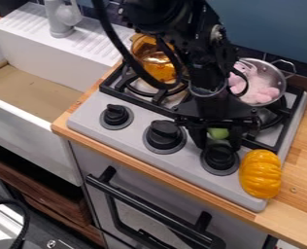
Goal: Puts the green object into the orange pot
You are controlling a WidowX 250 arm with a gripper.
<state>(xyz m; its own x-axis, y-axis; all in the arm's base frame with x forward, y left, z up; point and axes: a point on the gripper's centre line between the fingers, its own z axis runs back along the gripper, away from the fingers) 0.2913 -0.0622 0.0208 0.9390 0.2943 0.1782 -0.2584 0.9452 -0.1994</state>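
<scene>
the green object [217,133] is seen at the gripper [218,144] (whether clamped cannot be told), over the stove [133,134], where three knobs [164,134], two pots, orange [158,70] and metal [284,80], and one yellow pumpkin [261,174] are counted.

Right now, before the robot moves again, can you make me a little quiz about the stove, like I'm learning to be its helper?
1. True or false: something pink lies in the silver pot.
2. Pick one: how many black knobs show on the stove? A) one B) three C) six
3. Fill in the blank with front or back: the green thing is at the gripper, while the orange pot sits at the ____ of the stove.

Key: 1. true; 2. B; 3. back
</scene>
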